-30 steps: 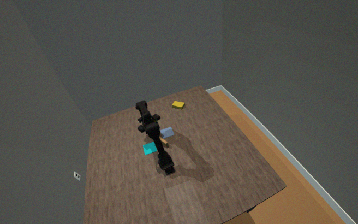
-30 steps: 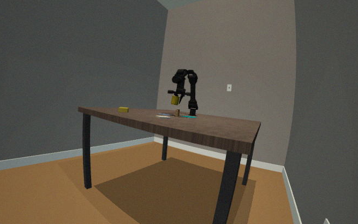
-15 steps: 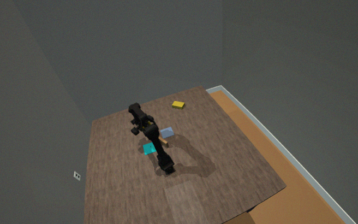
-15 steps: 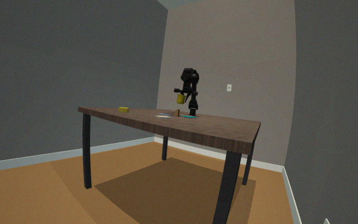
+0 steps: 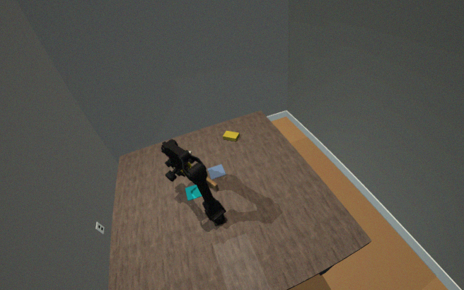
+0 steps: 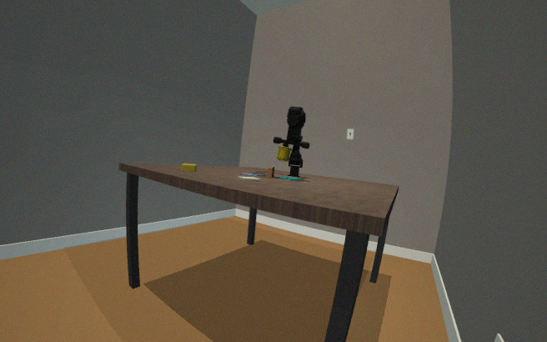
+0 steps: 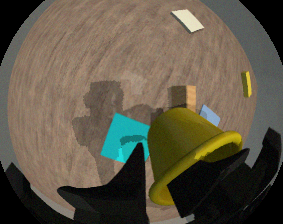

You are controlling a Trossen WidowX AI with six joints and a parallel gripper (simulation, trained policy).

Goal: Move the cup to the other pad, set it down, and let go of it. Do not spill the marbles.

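Note:
The yellow cup hangs in the air well above the table, roughly upright with a slight lean in the exterior view. My gripper is shut on the cup's wall, one finger inside the rim and one outside. The teal pad lies flat on the table, with a shadow across it in the wrist view. The blue pad lies flat and bare on the other side of the wooden block. The marbles are not visible; the inside of the cup is hidden.
The upright wooden block stands between the two pads. A cream tile lies farther out. A yellow block lies near the table's far edge in the top view.

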